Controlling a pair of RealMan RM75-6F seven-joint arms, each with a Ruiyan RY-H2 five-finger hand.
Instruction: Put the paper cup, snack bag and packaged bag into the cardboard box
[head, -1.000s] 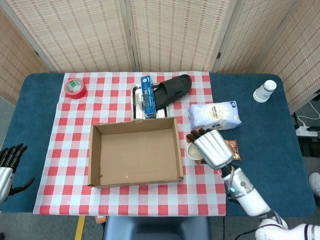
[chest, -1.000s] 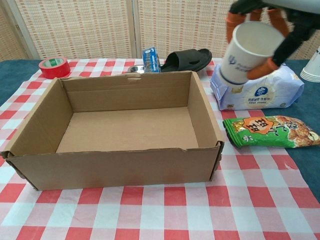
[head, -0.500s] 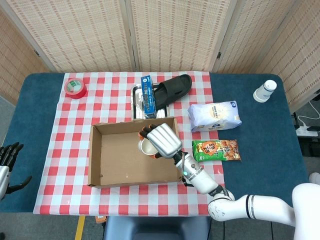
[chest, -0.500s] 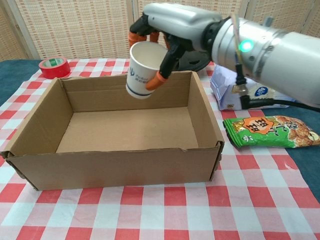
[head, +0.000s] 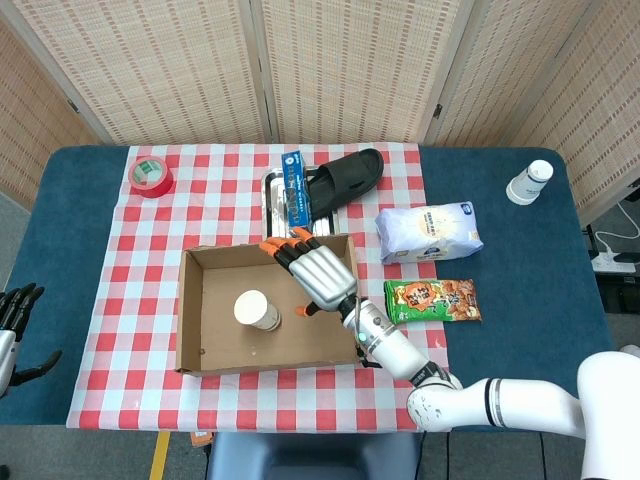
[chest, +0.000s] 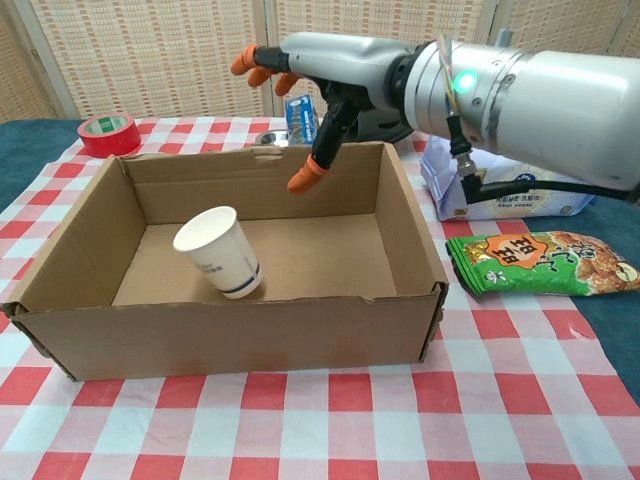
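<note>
Half a second ago the right robot hand (chest: 320, 85) held the paper cup (chest: 220, 252) over the cardboard box (chest: 405, 230); now its fingers are spread, released, and the cup sits tilted inside. The snack bag (chest: 545, 262) and packaged bag (head: 430, 230) remain on the surface. The left robot hand (head: 15, 320) hangs empty, fingers apart.

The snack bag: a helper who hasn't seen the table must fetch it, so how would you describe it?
Start at the cardboard box. Just right of it, on the checked cloth, lies the snack bag, flat. It is green, unlike the white packaged bag behind it.
</note>
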